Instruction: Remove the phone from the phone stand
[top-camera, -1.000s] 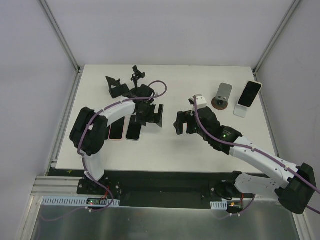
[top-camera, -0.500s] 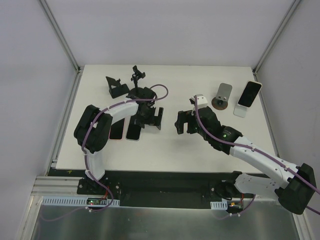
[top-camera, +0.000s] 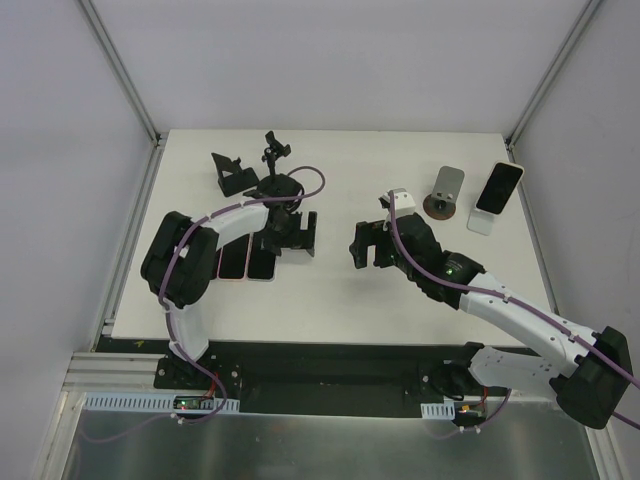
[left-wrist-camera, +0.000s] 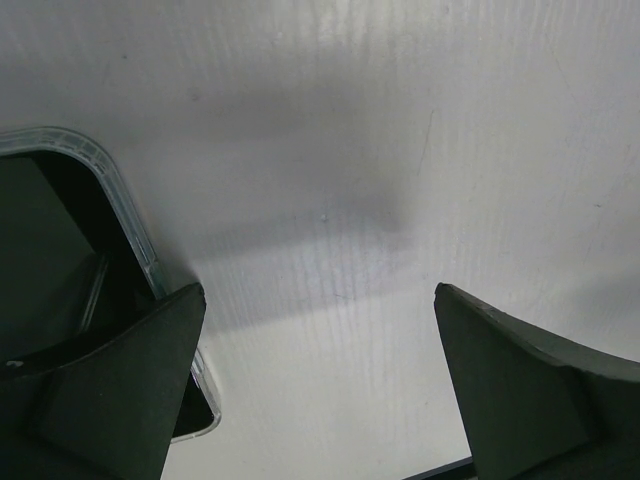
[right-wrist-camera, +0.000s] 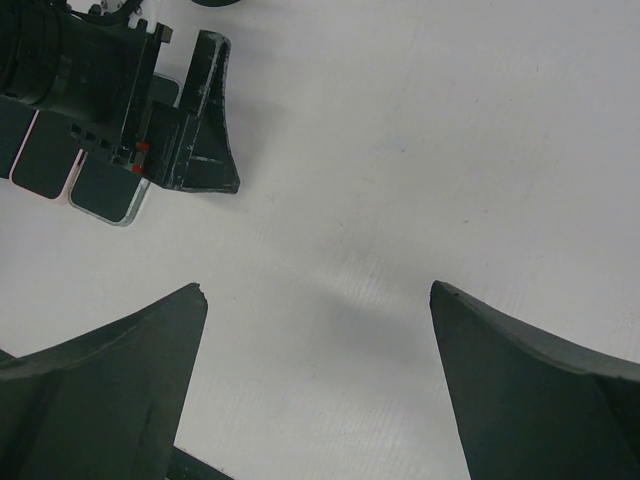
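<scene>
Spare phones (top-camera: 247, 263) lay flat on the table's (top-camera: 330, 295) left, and the left gripper (left-wrist-camera: 320, 290) stood just beside them, wide open and empty. The right gripper (right-wrist-camera: 318, 290) hung mid-table, jaws wide, holding nothing. Far right, the phone (top-camera: 499, 186) leaned on its white stand (top-camera: 482, 223).

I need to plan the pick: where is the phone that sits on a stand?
In the top view, the phone leans on a white stand at the far right of the table, just right of the silver stand.
</scene>
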